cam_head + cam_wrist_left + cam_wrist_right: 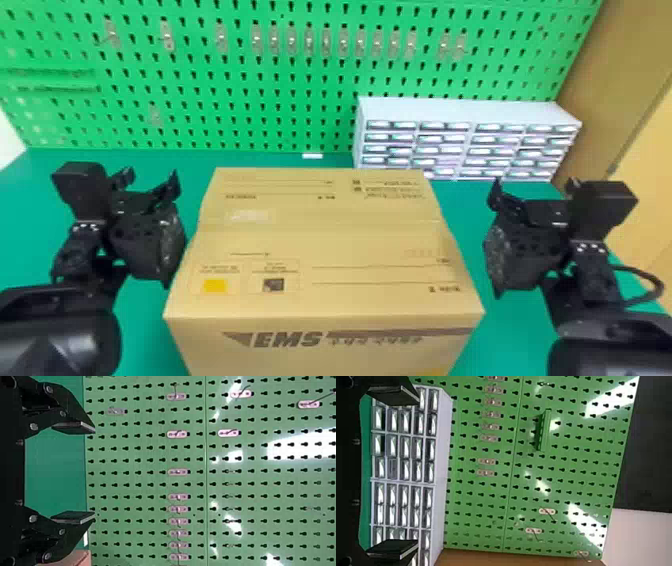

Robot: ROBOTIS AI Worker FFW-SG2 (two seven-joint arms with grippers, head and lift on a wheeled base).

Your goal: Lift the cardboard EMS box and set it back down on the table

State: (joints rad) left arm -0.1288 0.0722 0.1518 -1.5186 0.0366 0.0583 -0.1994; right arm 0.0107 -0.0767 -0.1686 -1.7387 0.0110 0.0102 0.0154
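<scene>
The cardboard EMS box (320, 240) stands closed on the green table (30, 200), between the two arms. On its left side is my left gripper (152, 182), close to the box wall with nothing between its fingers. My right gripper (532, 187) is at the box's right, a wider gap away from the wall. In the left wrist view the left gripper (94, 472) has its fingers wide apart, and a corner of the box (75, 558) shows beside the lower finger. Seen from the right wrist, the right gripper (418, 473) is likewise spread and holds nothing.
A green pegboard (200, 75) with small hooks rises behind the table. The white drawer cabinet (465, 107) stands at the back right, behind the box. A small white piece (312, 156) lies near the table's back edge. A brown panel (600, 85) borders the right side.
</scene>
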